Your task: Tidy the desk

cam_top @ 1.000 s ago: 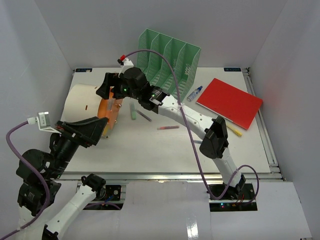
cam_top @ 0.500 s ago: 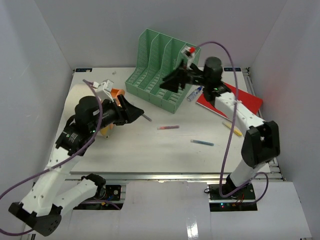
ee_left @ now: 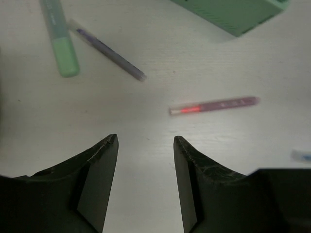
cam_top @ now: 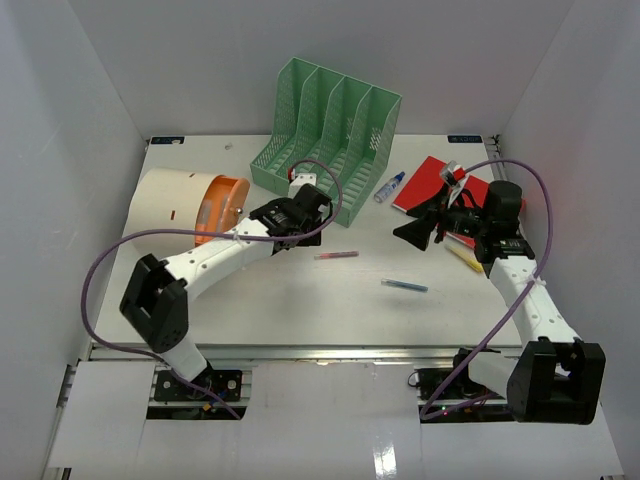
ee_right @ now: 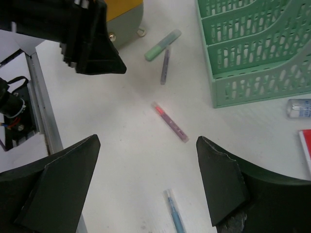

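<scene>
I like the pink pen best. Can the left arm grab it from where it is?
Probably yes. The left gripper is open and empty, just short of the pink pen, which lies alone on the desk with nothing between them.

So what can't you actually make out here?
- Green marker: left wrist view, top edge cuts it; overhead, the left hand hides it.
- Yellow pen: overhead, partly under the right arm.
- Small bottle: right wrist view, cut by right edge; label blurred.

The desk (cam_top: 300,310) holds a rack (cam_top: 305,165), notebook (cam_top: 425,181) and pink pen (cam_top: 336,256).
</scene>
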Robot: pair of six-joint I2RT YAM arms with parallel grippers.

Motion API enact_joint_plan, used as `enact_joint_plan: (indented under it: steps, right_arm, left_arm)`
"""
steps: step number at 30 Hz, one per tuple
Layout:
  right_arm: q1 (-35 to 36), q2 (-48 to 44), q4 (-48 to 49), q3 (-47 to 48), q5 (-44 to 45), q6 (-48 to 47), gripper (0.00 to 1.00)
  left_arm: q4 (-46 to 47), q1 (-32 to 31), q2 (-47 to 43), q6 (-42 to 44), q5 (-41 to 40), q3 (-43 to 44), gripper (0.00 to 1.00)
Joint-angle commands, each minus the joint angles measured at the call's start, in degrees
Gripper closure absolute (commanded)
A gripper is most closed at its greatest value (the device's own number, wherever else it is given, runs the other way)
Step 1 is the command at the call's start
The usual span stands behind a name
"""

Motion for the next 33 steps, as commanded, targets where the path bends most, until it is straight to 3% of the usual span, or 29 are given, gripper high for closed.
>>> enact_joint_plan:
  steps: [1,14,33]
  right_arm:
    - [-4.40,-1.36,0.27,-1.90,-6.09,-6.50,0.13]
    - [-8.97,-2.48,1.76,-4.13,-11.06,-6.19,0.13]
    - [-9.44,-1.61,2.03,-3.97,-12.99,-5.38,0.13]
  left_arm:
    - [-0.34,2.49,4.20,4.66,-13.42,5.20,0.39]
    - [2.17,13.09,16.62,9.42,-10.88,10.69,0.36]
    - [3.34,18.23,25.50,12.58,-7.52,12.46,0.37]
